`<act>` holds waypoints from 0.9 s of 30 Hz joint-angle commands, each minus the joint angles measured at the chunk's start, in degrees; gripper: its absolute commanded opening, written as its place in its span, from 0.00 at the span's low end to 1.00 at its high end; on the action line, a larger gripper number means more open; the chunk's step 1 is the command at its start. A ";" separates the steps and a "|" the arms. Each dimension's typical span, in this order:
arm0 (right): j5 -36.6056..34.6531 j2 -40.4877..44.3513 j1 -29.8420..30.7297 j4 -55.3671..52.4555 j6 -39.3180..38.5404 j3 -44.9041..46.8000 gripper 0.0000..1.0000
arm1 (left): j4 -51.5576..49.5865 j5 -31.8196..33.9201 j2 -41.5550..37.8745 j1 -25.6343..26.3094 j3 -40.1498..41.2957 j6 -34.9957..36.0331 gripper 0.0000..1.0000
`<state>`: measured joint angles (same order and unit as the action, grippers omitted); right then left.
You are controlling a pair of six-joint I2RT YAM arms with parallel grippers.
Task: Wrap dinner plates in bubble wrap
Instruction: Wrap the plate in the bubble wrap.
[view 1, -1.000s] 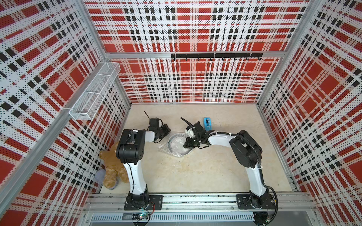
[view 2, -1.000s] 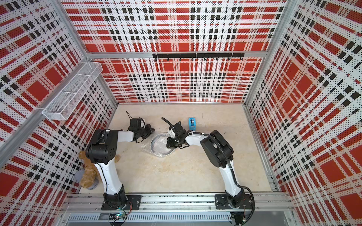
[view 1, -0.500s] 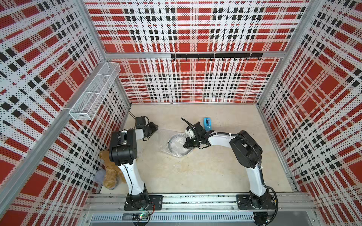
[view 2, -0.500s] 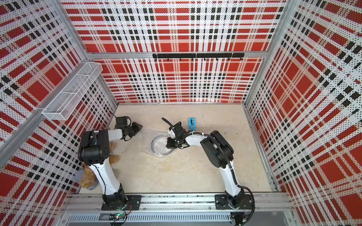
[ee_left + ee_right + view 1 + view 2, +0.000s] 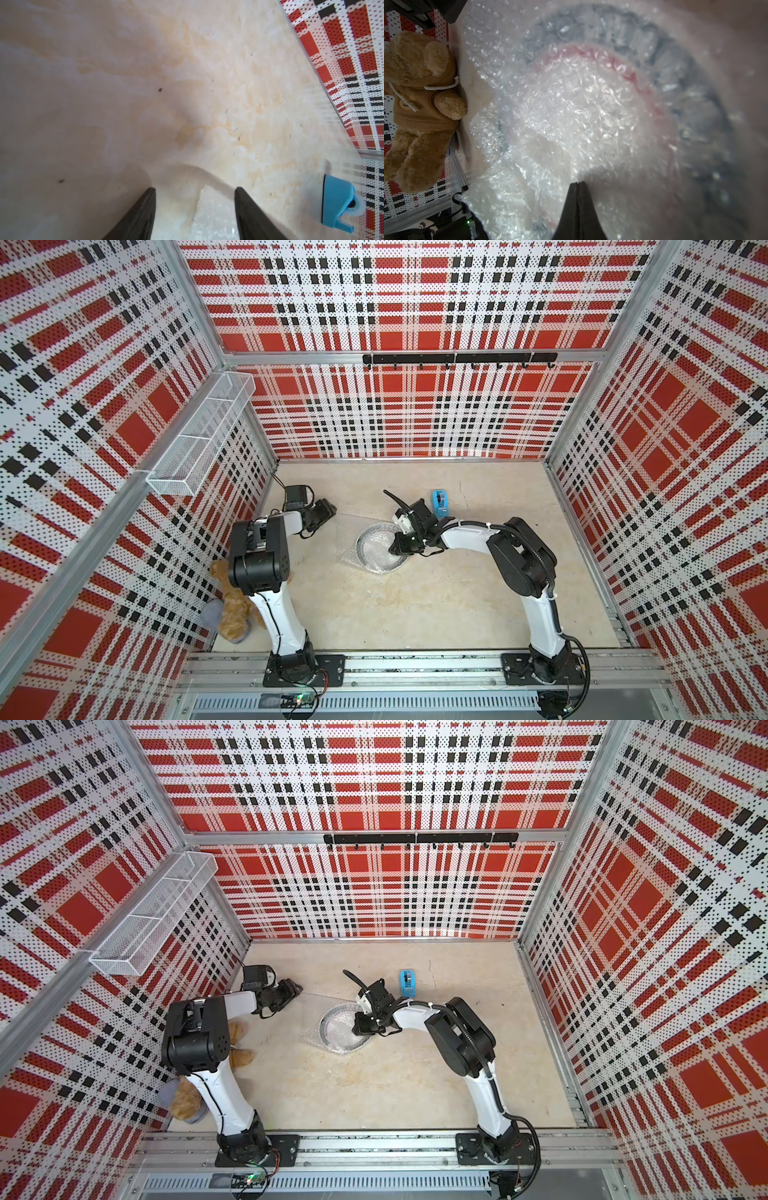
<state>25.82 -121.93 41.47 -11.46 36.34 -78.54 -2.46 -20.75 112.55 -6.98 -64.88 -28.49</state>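
Note:
The dinner plate (image 5: 360,545) (image 5: 322,1027) lies flat in the middle of the floor, with the clear bubble wrap (image 5: 347,531) (image 5: 309,1011) draped over it. One free corner of the wrap reaches out towards the left arm. My right gripper (image 5: 392,549) (image 5: 578,183) is shut, and its tip is down on the wrap over the plate's white centre. The plate's dark rim (image 5: 675,62) shows blurred through the bubbles. My left gripper (image 5: 329,507) (image 5: 195,189) is open beside the plate, and the wrap's corner (image 5: 209,218) lies loose between its fingers.
A blue tape dispenser (image 5: 439,502) (image 5: 336,203) stands behind the right wrist. A brown teddy bear (image 5: 232,610) (image 5: 419,104) lies by the left wall near the left arm's base. A wire basket (image 5: 199,439) hangs on the left wall, and a hook rail (image 5: 457,358) on the back wall.
My left gripper drew away from the plate to the left, spreading a wrap corner out, and opened from shut. The right gripper stayed shut on the wrapped plate.

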 commanded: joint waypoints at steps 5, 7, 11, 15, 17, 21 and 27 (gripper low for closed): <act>-4.26 -1.58 0.23 -7.52 0.15 2.63 0.00 | -4.53 -0.69 3.44 1.55 -1.49 1.02 0.41; -4.17 -1.56 0.21 -7.48 0.05 2.65 0.00 | -4.50 -0.55 3.30 1.40 -1.74 1.14 0.32; -4.16 -1.60 0.20 -7.52 0.05 2.65 0.00 | -4.31 -0.87 2.97 1.09 -3.27 1.54 0.11; -4.20 -1.61 0.19 -7.43 0.22 2.69 0.00 | -4.31 -0.57 2.29 1.36 -5.37 2.68 0.02; -4.18 -1.54 0.20 -7.39 0.23 2.78 0.00 | -4.32 0.12 1.84 1.51 -6.23 3.30 0.00; -4.20 -1.18 0.21 -7.49 0.20 3.13 0.00 | -4.10 0.52 -0.31 1.94 -6.52 4.38 0.00; -4.25 -1.22 0.26 -7.52 0.28 3.05 0.00 | -2.13 3.42 -7.82 6.63 -1.14 5.18 0.00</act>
<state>25.50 -121.56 41.47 -11.25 36.34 -78.04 -6.96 -19.57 110.39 -2.92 -68.05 -24.93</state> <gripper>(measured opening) 0.042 0.046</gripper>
